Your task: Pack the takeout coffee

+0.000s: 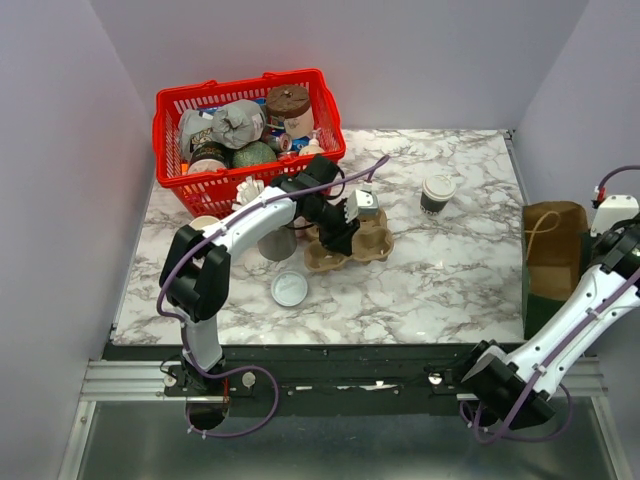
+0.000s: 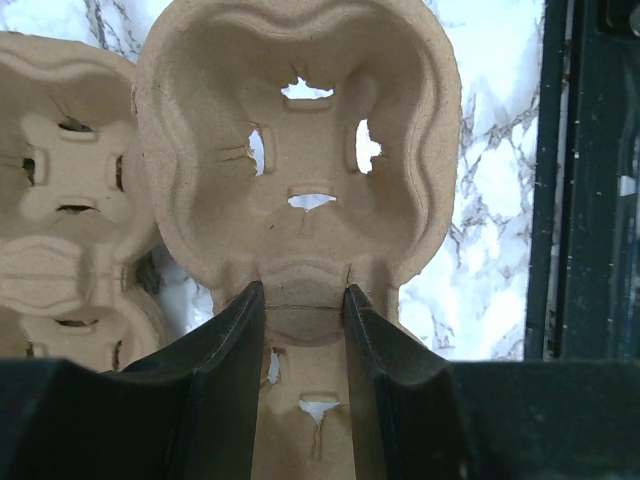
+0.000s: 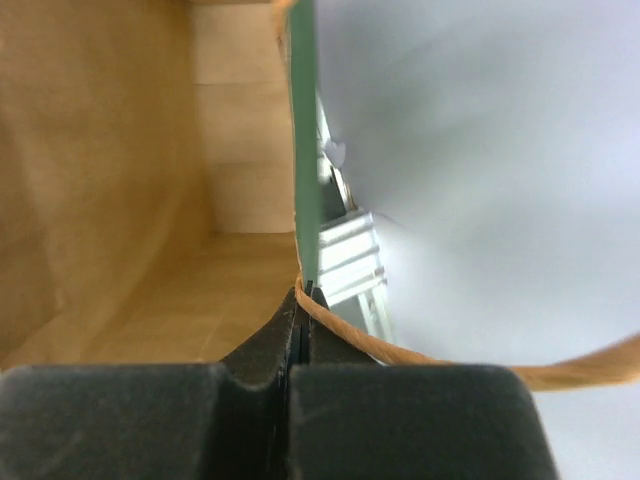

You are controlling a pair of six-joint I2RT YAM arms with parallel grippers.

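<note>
Marble table [image 1: 450, 290], lilac walls. Coffee [image 1: 438, 192]: one, lidded, upright, toward far right corner, apart from both arms. Carrier [image 1: 375, 243]: one, mid-table; left wrist view shows left gripper [image 2: 305, 300] pinching its rim. Bag [image 1: 553, 270]: one, right edge; right wrist view shows right gripper [image 3: 303, 295] clamped on its wall. Basket [image 1: 225, 190]: one, far left corner. Loose lid [image 1: 289, 289]: one.

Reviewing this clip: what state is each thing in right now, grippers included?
takeout coffee: upright, lidded, alone on the table, not packed.
cup carrier: visible wells empty, rim pinched by left gripper.
paper bag: upright, open, wall pinched by right gripper.
loose lid: lying flat on the table.
red basket: filled with goods.
</note>
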